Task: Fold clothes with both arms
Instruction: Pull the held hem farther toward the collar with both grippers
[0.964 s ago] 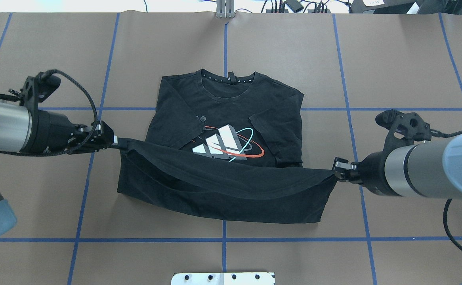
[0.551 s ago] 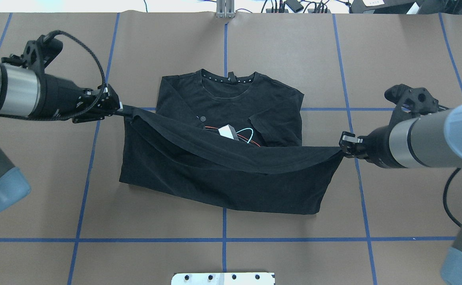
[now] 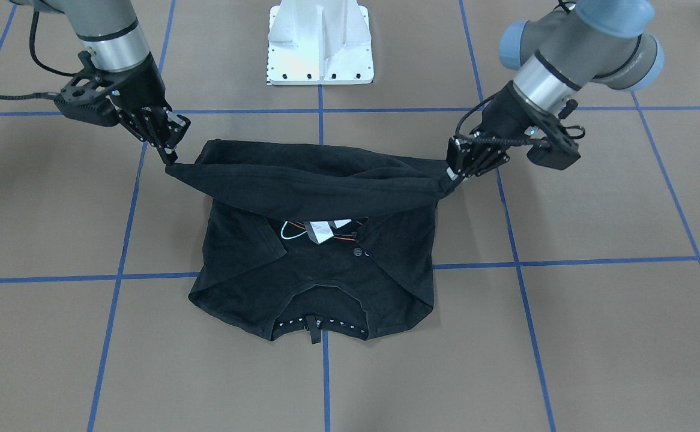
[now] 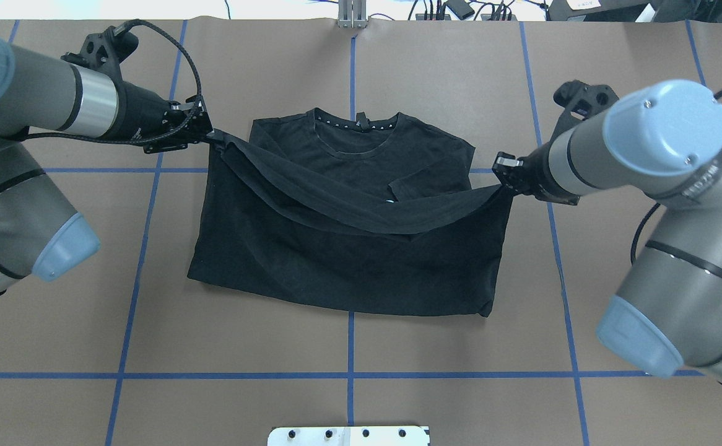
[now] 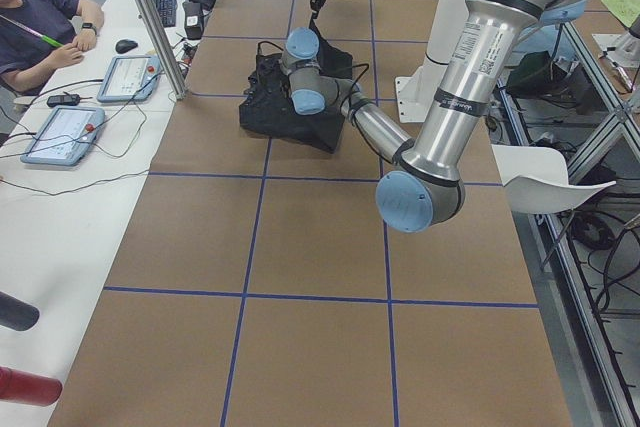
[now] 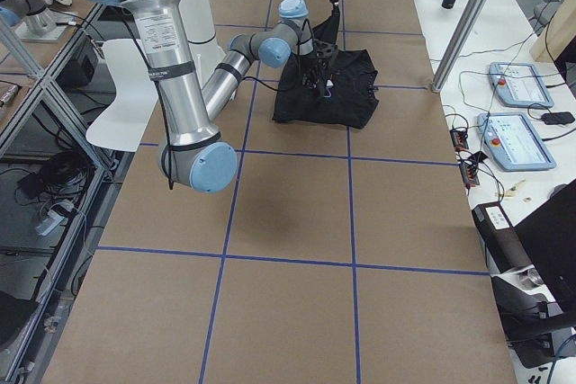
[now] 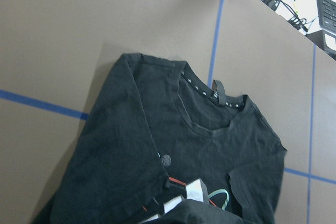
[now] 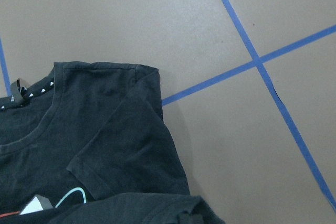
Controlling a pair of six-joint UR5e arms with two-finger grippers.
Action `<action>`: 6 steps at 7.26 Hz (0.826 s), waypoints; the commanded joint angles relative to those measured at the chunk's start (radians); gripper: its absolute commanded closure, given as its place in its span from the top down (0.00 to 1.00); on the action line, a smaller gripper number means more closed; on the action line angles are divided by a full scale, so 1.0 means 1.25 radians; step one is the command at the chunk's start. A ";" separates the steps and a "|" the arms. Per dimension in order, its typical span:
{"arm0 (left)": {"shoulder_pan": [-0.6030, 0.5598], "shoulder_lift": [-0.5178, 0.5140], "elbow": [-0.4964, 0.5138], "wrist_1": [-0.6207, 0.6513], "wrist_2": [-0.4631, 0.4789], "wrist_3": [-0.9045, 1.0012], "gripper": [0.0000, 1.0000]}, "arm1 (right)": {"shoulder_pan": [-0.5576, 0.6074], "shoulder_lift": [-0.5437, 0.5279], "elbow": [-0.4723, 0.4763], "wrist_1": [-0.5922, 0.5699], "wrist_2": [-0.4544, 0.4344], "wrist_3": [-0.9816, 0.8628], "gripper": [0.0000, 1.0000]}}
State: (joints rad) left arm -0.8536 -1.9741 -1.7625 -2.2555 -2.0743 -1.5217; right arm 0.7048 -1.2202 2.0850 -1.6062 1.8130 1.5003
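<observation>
The black T-shirt (image 4: 348, 260) lies on the brown table, collar (image 4: 356, 127) toward the far edge, sleeves folded in. Its bottom hem is lifted and stretched between both grippers, hanging over the chest. My left gripper (image 4: 212, 135) is shut on the hem's left corner; in the front-facing view it (image 3: 448, 178) is on the right. My right gripper (image 4: 502, 179) is shut on the hem's right corner; it (image 3: 170, 161) also shows in the front-facing view. The logo (image 3: 320, 231) shows under the raised hem in the front-facing view and both wrist views (image 7: 189, 195) (image 8: 58, 200).
The table is brown with blue tape grid lines (image 4: 350, 347). The white pedestal base (image 3: 320, 45) stands at the robot's side. Cables and devices (image 4: 460, 9) lie past the far edge. An operator with tablets (image 5: 60, 122) sits at a side table.
Both grippers have carried the hem farther toward the collar, the left one leading. The hem now covers nearly all the logo in the overhead view.
</observation>
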 commanded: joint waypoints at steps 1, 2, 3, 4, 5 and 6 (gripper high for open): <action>-0.015 -0.031 0.068 -0.003 0.015 0.042 0.00 | 0.043 0.073 -0.092 0.001 0.014 -0.026 0.00; -0.014 -0.041 0.092 -0.004 0.042 0.043 0.00 | 0.052 0.092 -0.141 0.009 0.012 -0.050 0.00; -0.014 -0.059 0.122 -0.006 0.048 0.045 0.00 | 0.061 0.114 -0.184 0.010 0.012 -0.070 0.00; -0.014 -0.074 0.153 -0.006 0.049 0.050 0.00 | 0.063 0.128 -0.212 0.011 0.011 -0.091 0.00; -0.013 -0.098 0.201 -0.024 0.075 0.064 0.00 | 0.064 0.134 -0.231 0.011 0.011 -0.094 0.00; -0.013 -0.114 0.253 -0.046 0.095 0.080 0.00 | 0.064 0.139 -0.261 0.011 0.011 -0.108 0.00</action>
State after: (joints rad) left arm -0.8706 -2.0877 -1.5233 -2.2839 -1.9868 -1.4443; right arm 0.7838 -1.0572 1.8030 -1.5927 1.8272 1.3846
